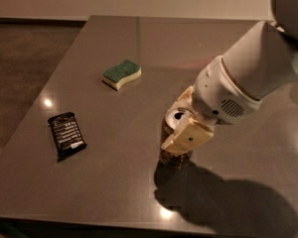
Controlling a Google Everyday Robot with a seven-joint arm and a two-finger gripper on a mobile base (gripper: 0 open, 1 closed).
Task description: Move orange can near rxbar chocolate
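The orange can (172, 157) stands upright on the grey table (114, 197), right of centre near the front, its silver top showing. My gripper (177, 127) comes in from the upper right and is shut on the can, one cream finger (187, 137) in front of it and the other behind. The rxbar chocolate (67, 134), a flat black wrapped bar with white text, lies at the left of the table, well apart from the can. I cannot tell whether the can's base touches the table.
A green-and-cream wavy sponge (121, 74) lies at the back, left of centre. My white arm (258, 73) reaches in from the upper right and casts a shadow on the front right. The table's left and front edges are close by.
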